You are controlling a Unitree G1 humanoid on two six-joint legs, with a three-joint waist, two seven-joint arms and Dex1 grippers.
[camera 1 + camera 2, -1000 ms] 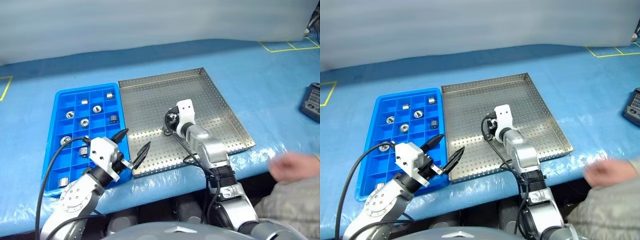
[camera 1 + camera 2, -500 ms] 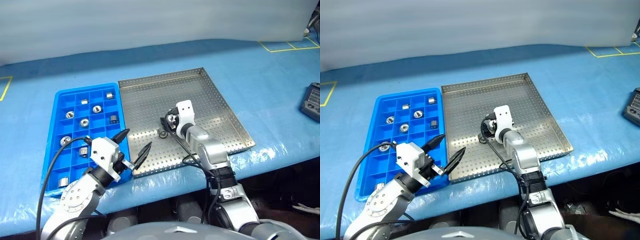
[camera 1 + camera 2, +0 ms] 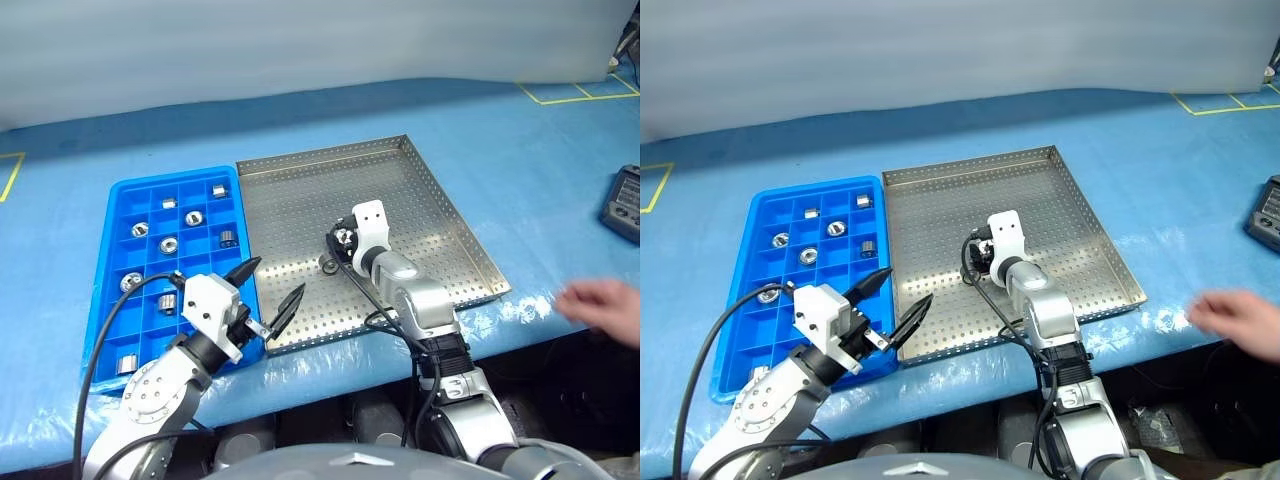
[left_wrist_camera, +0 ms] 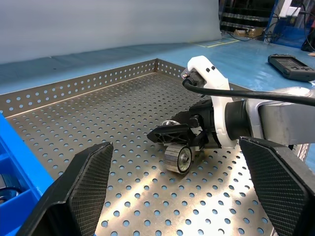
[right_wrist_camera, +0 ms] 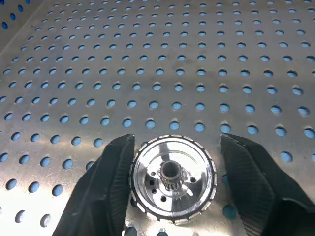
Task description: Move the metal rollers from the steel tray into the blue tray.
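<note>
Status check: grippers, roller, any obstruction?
Left gripper open, idle. Right gripper straddling last shiny metal roller on perforated steel tray, one side gapped. Person's hand nearby.

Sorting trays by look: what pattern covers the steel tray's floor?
Rows of small round holes across the steel tray; clearest in the right wrist view.

blue tray [image 3: 105, 290] left, steel tray [image 3: 420, 180] right (touching)

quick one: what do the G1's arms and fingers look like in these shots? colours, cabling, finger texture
Both arms have silver-grey metal casings with black joint sections and a white bracket at each wrist. A black cable loops along each arm to the bracket. The left gripper has two black, tapering pointed fingers with fine cross-hatched pads. The right gripper has the same black fingers, ribbed on the inner faces.
</note>
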